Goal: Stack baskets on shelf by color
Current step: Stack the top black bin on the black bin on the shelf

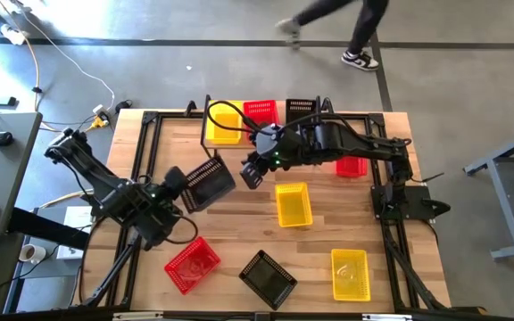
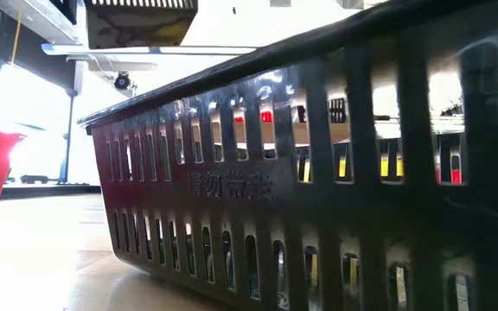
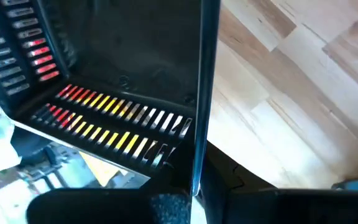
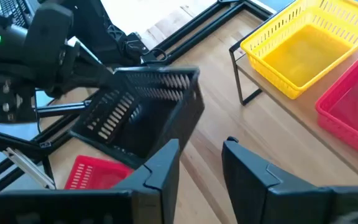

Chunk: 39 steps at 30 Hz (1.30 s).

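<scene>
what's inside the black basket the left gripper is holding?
Nothing visible: the black basket, tilted in the left gripper, shows a bare interior in both wrist views. Its far inner corner is hidden by its own wall.

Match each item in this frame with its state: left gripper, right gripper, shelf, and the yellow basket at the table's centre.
Column one:
1. left gripper
2. right gripper
3. shelf
4. centre yellow basket

Column two:
A. open, holding nothing
B. carries a rear yellow basket, a rear red basket and a rear black basket
C. shut on a tilted black basket
D. lies on the table top, no gripper on it

Pairs: 1-C, 2-A, 3-B, 4-D
</scene>
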{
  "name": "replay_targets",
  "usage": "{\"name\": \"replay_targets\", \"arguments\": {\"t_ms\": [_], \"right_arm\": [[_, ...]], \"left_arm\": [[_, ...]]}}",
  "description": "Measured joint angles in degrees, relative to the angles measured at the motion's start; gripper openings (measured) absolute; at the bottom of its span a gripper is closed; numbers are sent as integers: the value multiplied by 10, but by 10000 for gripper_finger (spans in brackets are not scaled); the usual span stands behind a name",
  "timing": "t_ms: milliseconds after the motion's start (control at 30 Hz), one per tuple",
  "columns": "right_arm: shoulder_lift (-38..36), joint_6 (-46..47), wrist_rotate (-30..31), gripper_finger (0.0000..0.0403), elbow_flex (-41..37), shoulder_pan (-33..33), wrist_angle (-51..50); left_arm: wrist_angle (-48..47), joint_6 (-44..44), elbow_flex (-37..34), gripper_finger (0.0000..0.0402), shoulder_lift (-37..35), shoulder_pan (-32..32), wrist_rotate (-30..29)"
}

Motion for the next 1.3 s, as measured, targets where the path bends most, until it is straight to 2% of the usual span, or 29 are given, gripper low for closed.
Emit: {"name": "replay_targets", "arguments": {"t_ms": [167,333,567,667,967,1300], "right_arm": [[0,-47,-8,145,0,-5,1],[0,-262,-68,166,0,-6,0],[0,-596,-147,161,0,-5,-4],[0,-688,-157,160,0,-4,-5],[3,-806,-252,160,0,-1,-9],[31,-928,-243,160,-1,35,-20]], "left_arm": [[0,39,0,1,15,1,-4],[17,86,0,1,19,0,-4],[51,137,0,1,19,-1,0],[75,169,0,1,19,-1,8],[142,244,0,7,19,-1,51],[149,256,0,9,18,-1,77]]}}
